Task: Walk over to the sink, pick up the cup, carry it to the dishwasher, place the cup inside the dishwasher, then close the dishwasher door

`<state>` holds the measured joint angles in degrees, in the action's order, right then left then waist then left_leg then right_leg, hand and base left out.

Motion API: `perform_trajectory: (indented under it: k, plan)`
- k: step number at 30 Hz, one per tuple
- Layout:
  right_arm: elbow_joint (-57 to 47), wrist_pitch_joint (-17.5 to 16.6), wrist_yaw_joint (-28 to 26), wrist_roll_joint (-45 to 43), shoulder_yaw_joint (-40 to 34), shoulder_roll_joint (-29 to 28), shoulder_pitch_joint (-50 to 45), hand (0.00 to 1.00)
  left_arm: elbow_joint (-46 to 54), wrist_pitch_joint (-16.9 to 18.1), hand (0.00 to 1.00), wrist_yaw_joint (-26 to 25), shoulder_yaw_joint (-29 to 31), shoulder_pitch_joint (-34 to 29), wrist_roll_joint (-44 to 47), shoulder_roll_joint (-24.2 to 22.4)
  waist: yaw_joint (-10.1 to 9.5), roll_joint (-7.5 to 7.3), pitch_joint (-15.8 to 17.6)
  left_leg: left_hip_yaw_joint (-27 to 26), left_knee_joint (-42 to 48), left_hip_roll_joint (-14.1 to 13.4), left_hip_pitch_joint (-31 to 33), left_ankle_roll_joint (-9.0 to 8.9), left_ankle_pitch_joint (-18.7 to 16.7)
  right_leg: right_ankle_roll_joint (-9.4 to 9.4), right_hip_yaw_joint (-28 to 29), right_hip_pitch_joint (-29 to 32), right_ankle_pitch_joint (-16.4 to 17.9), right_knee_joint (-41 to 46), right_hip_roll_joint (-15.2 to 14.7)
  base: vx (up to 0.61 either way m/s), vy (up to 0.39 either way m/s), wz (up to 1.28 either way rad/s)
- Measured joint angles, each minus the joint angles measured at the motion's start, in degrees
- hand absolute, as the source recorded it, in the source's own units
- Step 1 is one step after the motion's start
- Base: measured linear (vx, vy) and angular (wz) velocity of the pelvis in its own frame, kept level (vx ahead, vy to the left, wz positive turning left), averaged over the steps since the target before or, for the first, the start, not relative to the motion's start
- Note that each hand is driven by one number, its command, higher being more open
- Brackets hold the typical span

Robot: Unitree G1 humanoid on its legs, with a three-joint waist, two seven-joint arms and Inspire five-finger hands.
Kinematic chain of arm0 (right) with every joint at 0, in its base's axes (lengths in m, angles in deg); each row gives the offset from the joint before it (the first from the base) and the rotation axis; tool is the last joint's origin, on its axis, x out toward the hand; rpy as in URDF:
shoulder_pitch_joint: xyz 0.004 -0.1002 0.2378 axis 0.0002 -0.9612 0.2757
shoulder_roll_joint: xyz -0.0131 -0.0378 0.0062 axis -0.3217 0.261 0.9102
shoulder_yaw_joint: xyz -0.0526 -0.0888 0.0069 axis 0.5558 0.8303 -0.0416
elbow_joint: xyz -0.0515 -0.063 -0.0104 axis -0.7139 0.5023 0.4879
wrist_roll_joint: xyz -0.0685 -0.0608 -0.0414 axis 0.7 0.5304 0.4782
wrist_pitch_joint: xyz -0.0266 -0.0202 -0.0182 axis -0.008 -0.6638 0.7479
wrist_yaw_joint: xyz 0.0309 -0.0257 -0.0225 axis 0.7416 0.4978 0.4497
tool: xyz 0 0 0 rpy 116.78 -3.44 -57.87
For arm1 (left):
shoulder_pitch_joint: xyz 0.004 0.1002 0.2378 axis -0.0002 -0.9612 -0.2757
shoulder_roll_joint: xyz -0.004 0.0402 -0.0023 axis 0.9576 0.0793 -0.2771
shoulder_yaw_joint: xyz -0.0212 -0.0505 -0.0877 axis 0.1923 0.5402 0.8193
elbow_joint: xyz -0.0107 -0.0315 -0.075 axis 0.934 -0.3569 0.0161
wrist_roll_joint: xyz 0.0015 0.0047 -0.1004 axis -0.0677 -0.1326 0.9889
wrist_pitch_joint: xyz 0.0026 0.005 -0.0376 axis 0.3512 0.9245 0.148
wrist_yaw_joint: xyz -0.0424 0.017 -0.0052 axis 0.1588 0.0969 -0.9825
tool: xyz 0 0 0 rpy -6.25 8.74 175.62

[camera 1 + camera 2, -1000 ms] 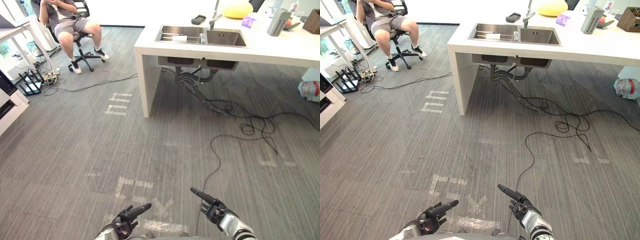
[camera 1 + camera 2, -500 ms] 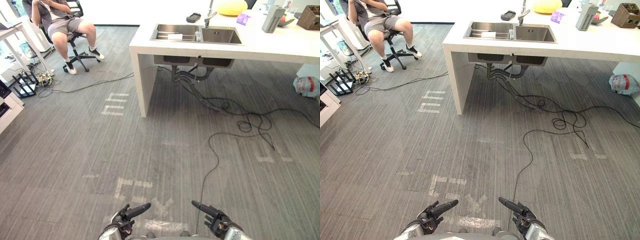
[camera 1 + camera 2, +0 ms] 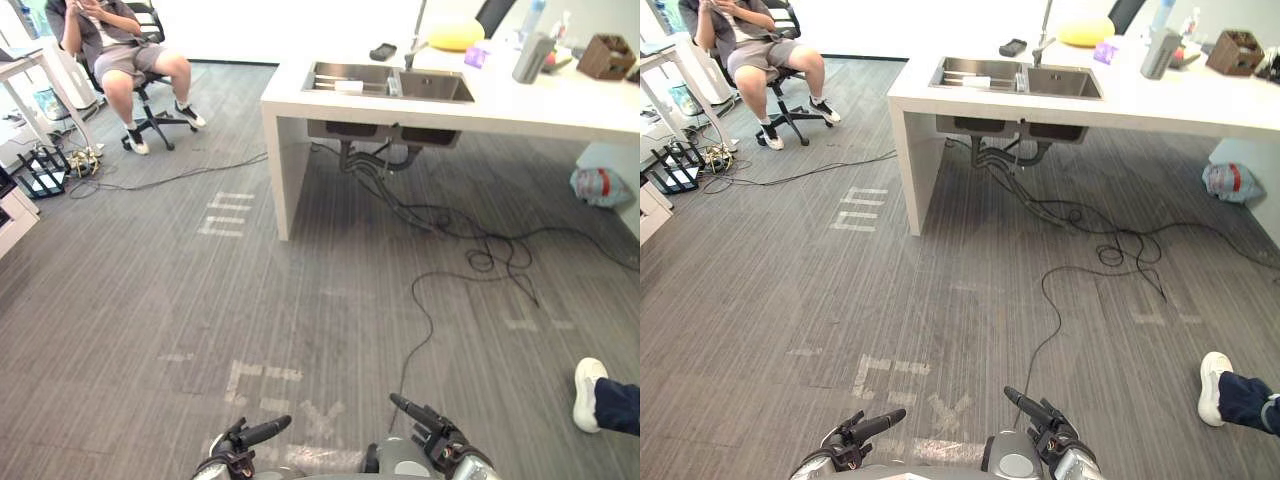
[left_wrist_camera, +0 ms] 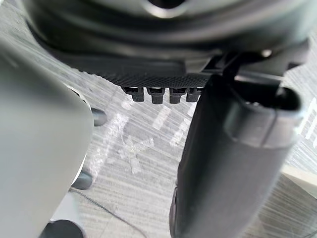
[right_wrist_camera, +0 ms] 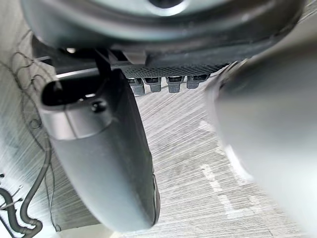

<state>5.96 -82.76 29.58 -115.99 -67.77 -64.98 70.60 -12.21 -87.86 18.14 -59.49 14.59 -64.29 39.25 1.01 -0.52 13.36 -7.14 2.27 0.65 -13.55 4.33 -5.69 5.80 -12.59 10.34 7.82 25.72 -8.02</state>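
Small pale object (image 3: 349,87) lies in the left basin of the steel sink (image 3: 388,82). It is too small to make out its shape, so I cannot tell whether it is the cup. Surroundings, left to right: seated person (image 3: 115,50) on an office chair at far left; white tape marks (image 3: 228,213) on the grey carpet (image 3: 150,300); white counter (image 3: 500,100) carrying the sink, a faucet (image 3: 415,40), a yellow object (image 3: 455,35), a grey container (image 3: 533,57) and a brown basket (image 3: 606,57). Black cables (image 3: 470,240) trail across the carpet from under the sink. A plastic bag (image 3: 598,187) and a person's white shoe (image 3: 588,395) are at right. Left hand (image 3: 245,440) and right hand (image 3: 435,440) are low at the near edge, fingers straight and pointing mostly down, holding nothing. The sink is well apart from both, across the carpet.
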Motion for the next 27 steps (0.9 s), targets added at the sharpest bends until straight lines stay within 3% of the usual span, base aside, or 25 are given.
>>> perform_trajectory:
  k: [3, 6, 7, 8, 10, 11, 12, 13, 14, 15, 16, 18, 20, 21, 22, 23, 24, 25, 27]
  plan:
    - [-0.85, 0.05, 0.22, -1.71, 0.0, -0.24, -0.2, 1.0, 0.59, -0.8, 1.0, -0.02, 0.22, 0.03, 0.23, 0.37, -0.02, -0.47, 1.38, 1.33, 4.18, -0.34, -0.28, -0.89, -3.82, 0.14, 0.54, 0.84, -6.44, -14.39, 0.2, 0.21, -0.09, 0.28]
    - [-2.26, 0.34, 0.23, -1.78, -0.04, -0.75, -1.06, 1.0, 2.54, -1.14, 1.0, 0.01, 0.71, -1.01, 1.05, 0.61, -0.16, -1.68, 1.55, 1.95, 7.12, -0.2, -2.71, -3.19, -8.91, 0.08, -0.16, 0.16, -6.54, -17.61, -0.17, 0.26, -0.182, 0.1]
    - [-2.51, 0.4, 0.08, -1.8, -0.06, -0.94, -1.36, 1.0, 2.96, -1.16, 1.0, 0.09, 0.8, -1.32, 1.43, 0.76, -0.23, -2.13, 1.27, 2.07, 7.44, -0.15, -3.28, -3.66, -9.97, -0.93, -0.35, -0.24, -6.84, -17.61, -0.18, 0.48, -0.294, 0.05]
    - [-2.89, 0.56, 0.03, -2.06, -0.42, -0.5, -1.36, 1.0, 3.2, -1.47, 1.0, 0.27, 0.9, -1.31, 1.44, 0.11, 0.11, -0.94, 1.22, 2.38, 7.78, -1.87, -4.26, -4.46, -11.85, -3.13, -1.37, 0.53, -9.75, -14.73, 0.72, 0.45, -0.245, 0.1]
    - [-3.74, 1.01, -0.04, -2.14, -1.31, -0.1, -1.99, 1.0, 3.28, -1.84, 1.0, 0.82, 0.87, -1.61, 1.45, -0.85, 0.78, 1.77, -0.43, 2.66, 6.26, -5.71, -5.6, -4.65, -13.74, -3.36, -3.44, 1.61, -9.63, -11.31, 3.5, 0.55, -0.255, 0.13]
    - [-4.01, 1.91, -0.06, -2.18, -1.88, -0.45, -2.24, 1.0, 3.0, -1.83, 1.0, 1.26, 0.91, -1.86, 2.24, -1.85, 0.71, 2.74, -1.73, 3.23, 9.4, -7.68, -5.09, -5.57, -13.09, -6.12, -4.87, 1.62, -9.3, -10.54, 5.65, 0.64, -0.294, 0.02]
    - [-3.8, 2.2, -0.08, -2.19, -2.34, -0.51, -2.32, 1.0, 2.82, -1.49, 1.0, 1.62, 1.27, -1.55, 2.42, -2.07, 0.57, 2.44, -1.98, 3.38, 13.68, -8.09, -3.24, -6.18, -12.64, -8.16, -4.85, 1.35, -9.29, -10.49, 6.11, 0.62, -0.306, -0.09]
    - [-3.29, 2.48, -0.23, -2.22, -2.59, -0.26, -2.18, 1.0, 2.77, -1.08, 1.0, 3.11, 2.45, -1.25, 2.78, -2.16, 0.59, 2.52, -2.39, 4.3, 25.36, -9.25, 1.49, -9.21, -10.58, -9.96, -4.94, -0.2, -8.62, -10.97, 7.0, 0.4, -0.22, -0.1]
    - [-3.23, 2.5, -0.38, -2.22, -2.48, -0.15, -2.22, 1.0, 2.68, -0.69, 1.0, 3.41, 2.8, -1.07, 3.14, -2.37, 0.71, 2.81, -2.45, 5.22, 31.45, -9.83, 4.03, -11.71, -8.44, -10.93, -5.1, -1.49, -7.91, -11.46, 7.47, 0.51, -0.216, -0.05]
    - [-2.72, 2.49, -0.99, -2.1, -1.87, 0.22, -2.45, 1.0, 2.68, 0.69, 1.0, 3.75, 3.49, -0.95, 4.01, -2.97, 0.91, 3.65, -2.57, 5.83, 43.96, -11.66, 9.3, -14.78, -1.39, -11.95, -4.97, -4.93, -6.51, -13.46, 8.92, 0.52, -0.151, -0.02]
    - [-1.66, 2.45, -1.36, -1.93, -1.12, 0.9, -2.61, 1.0, 2.97, 1.78, 1.0, 4.24, 4.75, -0.89, 5.05, -3.7, 0.84, 4.66, -2.22, 4.93, 56.24, -13.94, 14.73, -13.74, -1.29, -13.5, -4.7, -9.18, -5.43, -16.27, 10.87, 0.62, -0.169, -0.06]
    - [0.41, 2.45, -1.5, -1.95, -1.1, 1.56, -2.19, 1.0, 4.67, 2.3, 1.0, 4.43, 5.16, -0.38, 7.37, -4.02, -0.21, 5.03, -1.58, 4.69, 64.27, -12.91, 20.32, -11.88, -3.09, -15.27, -2.92, -14.84, -4.02, -18.4, 12.02, 0.47, -0.072, -0.41]
    - [1.19, 2.42, -1.68, -2.04, -0.88, 1.55, -1.21, 1.0, 6.84, 2.42, 1.0, 4.65, 5.2, -0.37, 8.76, -4.46, -2.16, 4.64, -1.09, 4.59, 59.3, -9.22, 25.24, -11.91, -4.98, -15.2, 0.54, -18.29, -2.64, -19.34, 11.87, 0.45, -0.004, -1.03]
    - [1.4, 2.42, -1.8, -2.06, -0.84, 1.49, 0.43, 1.0, 9.03, 2.34, 1.0, 4.99, 6.81, -0.56, 8.77, -5.37, -3.17, 4.56, -0.68, 2.84, 47.36, -7.9, 27.46, -11.7, -6.17, -13.33, 3.93, -20.06, -2.65, -20.23, 11.73, 0.4, 0.063, -1.21]
    - [1.2, 2.42, -1.78, -2.02, -0.79, 1.1, 1.13, 1.0, 9.49, 2.32, 1.0, 5.1, 7.51, -0.56, 8.78, -5.66, -3.31, 4.34, -0.34, 1.58, 38.56, -7.25, 27.87, -11.47, -5.98, -12.97, 5.68, -21.54, -2.48, -21.18, 11.29, 0.42, 0.089, -1.15]
    - [0.77, 2.46, -1.68, -1.98, -0.8, 0.76, 1.38, 1.0, 9.62, 2.48, 1.0, 5.08, 7.62, -0.53, 8.83, -5.67, -3.33, 4.01, -0.01, 1.05, 31.88, -6.48, 27.82, -10.95, -5.26, -12.43, 6.45, -22.45, -2.16, -21.78, 10.69, 0.33, 0.114, -0.7]
    - [-0.82, 2.5, -1.56, -1.99, -1.05, 0.3, 1.03, 1.0, 9.88, 3.08, 1.0, 4.79, 7.67, -0.42, 8.87, -5.82, -3.14, 3.49, 0.51, -0.41, 19.17, -5.22, 27.39, -9.85, -2.2, -11.36, 7.74, -24.23, -1.38, -22.89, 9.46, 0.42, 0.166, -0.47]
    - [-1.64, 2.52, -1.55, -2.02, -1.59, 0.43, 0.42, 1.0, 9.84, 3.98, 1.0, 4.34, 7.49, -0.16, 9.32, -6.22, -2.92, 3.69, 0.91, -1.46, 9.03, -4.69, 26.95, -10.75, 1.66, -10.29, 8.32, -26.27, -0.41, -24.29, 8.66, 0.51, 0.219, -0.27]
    - [-1.53, 3.06, -1.61, -2.0, -1.78, 1.23, -0.56, 1.0, 9.83, 6.24, 1.0, 4.44, 7.28, -0.23, 11.48, -6.5, -2.38, 4.54, 2.19, -3.2, 5.59, -5.86, 27.11, -11.18, 2.31, -8.62, 8.25, -30.21, 2.43, -24.89, 8.74, 0.41, 0.211, 0.04]
